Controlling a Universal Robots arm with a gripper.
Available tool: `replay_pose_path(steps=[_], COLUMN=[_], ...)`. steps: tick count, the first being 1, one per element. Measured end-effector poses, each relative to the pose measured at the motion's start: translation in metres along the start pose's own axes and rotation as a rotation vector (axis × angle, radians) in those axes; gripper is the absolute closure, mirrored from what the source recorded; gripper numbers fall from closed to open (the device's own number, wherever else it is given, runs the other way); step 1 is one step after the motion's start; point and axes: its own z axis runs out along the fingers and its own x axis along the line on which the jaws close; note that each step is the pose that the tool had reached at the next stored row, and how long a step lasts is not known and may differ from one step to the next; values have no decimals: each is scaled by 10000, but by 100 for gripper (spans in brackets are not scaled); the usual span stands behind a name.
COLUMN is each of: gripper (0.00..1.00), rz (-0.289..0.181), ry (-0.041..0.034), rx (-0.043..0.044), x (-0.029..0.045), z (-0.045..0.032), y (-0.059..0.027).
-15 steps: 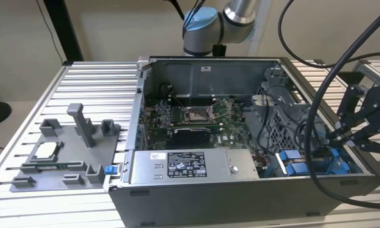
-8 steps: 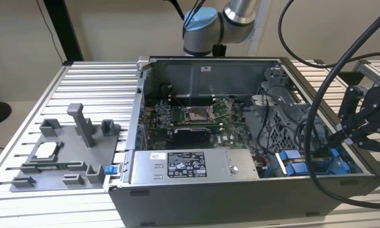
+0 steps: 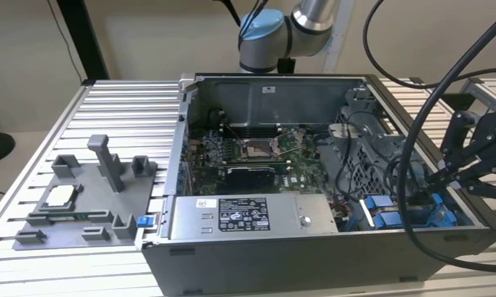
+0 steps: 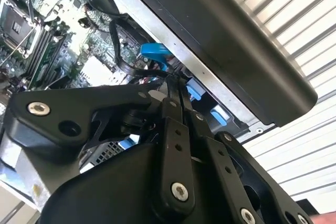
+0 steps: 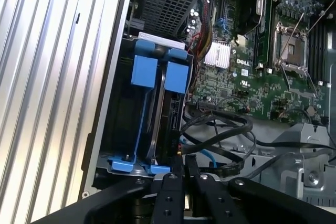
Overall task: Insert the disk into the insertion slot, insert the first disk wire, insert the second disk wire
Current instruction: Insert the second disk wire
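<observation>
One open computer case lies on a ribbed aluminium table, with a plain beige wall behind and a black post at 11 o'clock in the exterior view. At 8 o'clock on the table sits a grey plastic fixture with upright pegs.

Inside the case, a green motherboard fills the middle, and a wide grey metal box with a sticker lies at 6 o'clock. At 4 o'clock is the insertion slot, a grey perforated-metal bay with bright blue plastic tabs. In the first wrist view the disk appears seated in that bay, its blue carrier frame showing; its label is hidden, so how fully it sits cannot be told. Black wires and a thin blue one loop beside it.

The black gripper hangs at 3 o'clock over the case's edge, near the bay. In both wrist views its fingers press together to a narrow tip; whether a thin wire end is pinched there is too small to make out.
</observation>
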Motion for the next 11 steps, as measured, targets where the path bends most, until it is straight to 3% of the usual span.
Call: replay_pose_path(steps=[8, 11], gripper=[0, 0], rz=[1, -7], ry=[-5, -45], rx=[-8, -3], x=[13, 18], z=[20, 35], y=[-4, -8])
